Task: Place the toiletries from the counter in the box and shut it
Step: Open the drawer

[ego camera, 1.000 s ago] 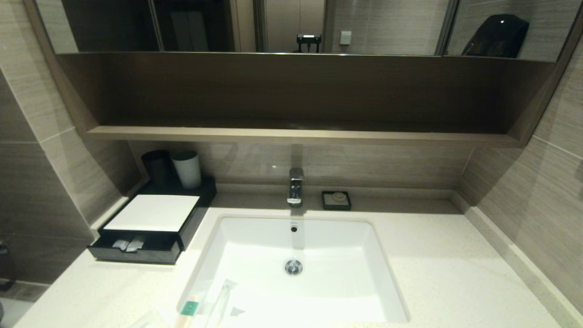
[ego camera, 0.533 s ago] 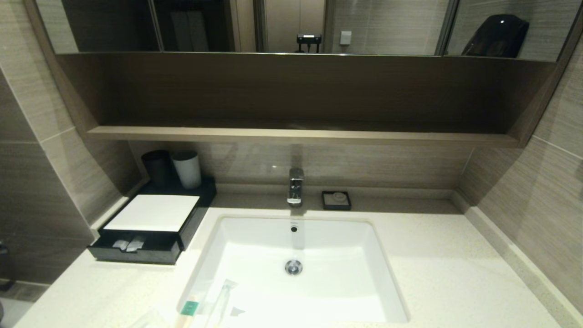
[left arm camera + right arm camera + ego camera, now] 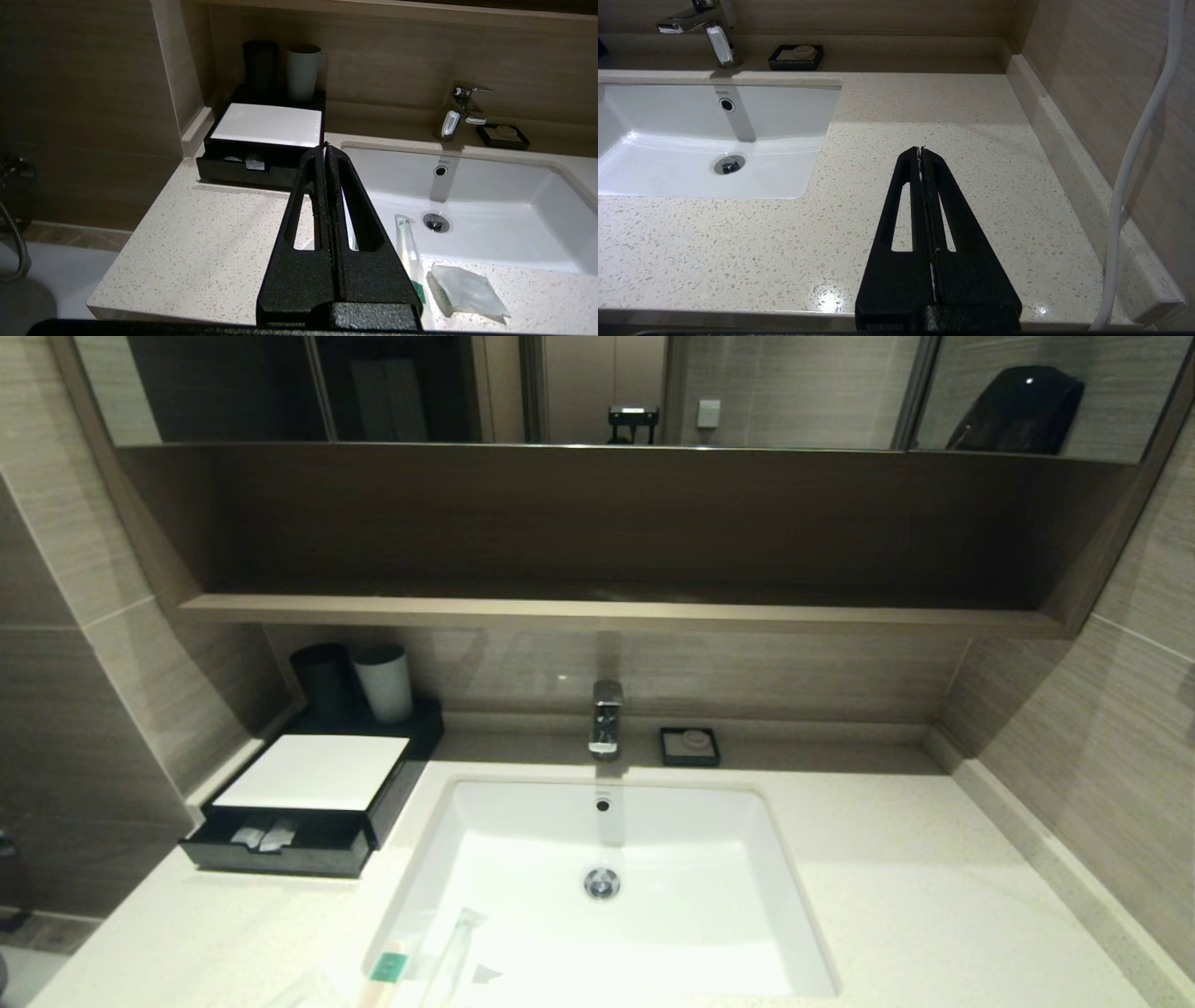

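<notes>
The counter (image 3: 934, 896) spreads wide and cream-white across the head view, with the white sink (image 3: 653, 840) set into its middle. Above it runs a brown shelf (image 3: 607, 611), and a chrome tap (image 3: 606, 719) stands at the back rim of the sink.

The box (image 3: 317, 773) sits at the counter's back left corner, against the wall, its white top panel facing up. Its drawer (image 3: 280, 854) is pulled out toward the front, and a couple of small pale packets lie inside it. A black cup (image 3: 322, 677) and a white cup (image 3: 384, 681) stand side by side on the rear of the box. A small black soap dish (image 3: 690, 746) sits just right of the tap.

Neither arm shows in the head view. In the left wrist view, the left gripper (image 3: 325, 148) hangs above the counter's front edge, its jaws pressed together and holding nothing, pointing toward the box. In the right wrist view, the right gripper (image 3: 921, 150) hovers over the bare counter right of the sink, jaws likewise closed and empty.

The toiletries (image 3: 448, 284) lie at the front rim of the sink, left of its middle: a long clear packet reaching over the basin's edge, a green-labelled one beside it, and a flat clear packet on the counter just next to them.
</notes>
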Available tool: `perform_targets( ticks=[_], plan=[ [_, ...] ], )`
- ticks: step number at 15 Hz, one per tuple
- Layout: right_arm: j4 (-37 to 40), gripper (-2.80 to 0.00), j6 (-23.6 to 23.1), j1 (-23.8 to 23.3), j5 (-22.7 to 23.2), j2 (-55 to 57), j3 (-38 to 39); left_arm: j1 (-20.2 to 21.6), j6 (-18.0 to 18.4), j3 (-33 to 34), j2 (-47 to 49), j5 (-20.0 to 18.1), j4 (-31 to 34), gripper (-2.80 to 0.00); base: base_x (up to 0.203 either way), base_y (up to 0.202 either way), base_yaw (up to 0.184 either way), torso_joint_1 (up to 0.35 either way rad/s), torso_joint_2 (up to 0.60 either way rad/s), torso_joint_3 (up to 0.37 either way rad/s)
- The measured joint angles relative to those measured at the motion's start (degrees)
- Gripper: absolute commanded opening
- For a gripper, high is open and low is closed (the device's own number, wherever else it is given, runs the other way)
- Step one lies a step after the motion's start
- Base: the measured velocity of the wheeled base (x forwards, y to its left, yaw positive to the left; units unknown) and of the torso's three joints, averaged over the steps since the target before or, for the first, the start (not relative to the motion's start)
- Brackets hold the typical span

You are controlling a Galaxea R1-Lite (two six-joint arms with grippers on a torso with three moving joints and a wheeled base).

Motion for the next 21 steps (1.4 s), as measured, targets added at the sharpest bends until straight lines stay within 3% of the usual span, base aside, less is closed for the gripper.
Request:
perform_targets(
  ticks=[5, 15, 18, 21],
  plan=[
    [0.0, -2.8, 0.0, 0.0, 0.0, 0.0, 0.0, 0.1, -3.1, -7.1, 21.7, 1.9, -0.1, -2.8, 0.0, 0.0, 0.0, 0.0, 0.0, 0.0],
    [0.0, -2.8, 0.0, 0.0, 0.0, 0.0, 0.0, 0.0, 0.1, -19.1, 62.3, 1.7, 7.5, -2.8, 0.0, 0.0, 0.0, 0.0, 0.0, 0.0],
    [0.0, -2.8, 0.0, 0.0, 0.0, 0.0, 0.0, -0.8, 0.2, -19.5, 69.7, -0.7, 7.7, -2.8, 0.0, 0.0, 0.0, 0.0, 0.0, 0.0],
    [0.0, -2.8, 0.0, 0.0, 0.0, 0.0, 0.0, -1.4, 0.2, -18.7, 73.9, -6.5, 7.6, -2.8, 0.0, 0.0, 0.0, 0.0, 0.0, 0.0]
  ],
)
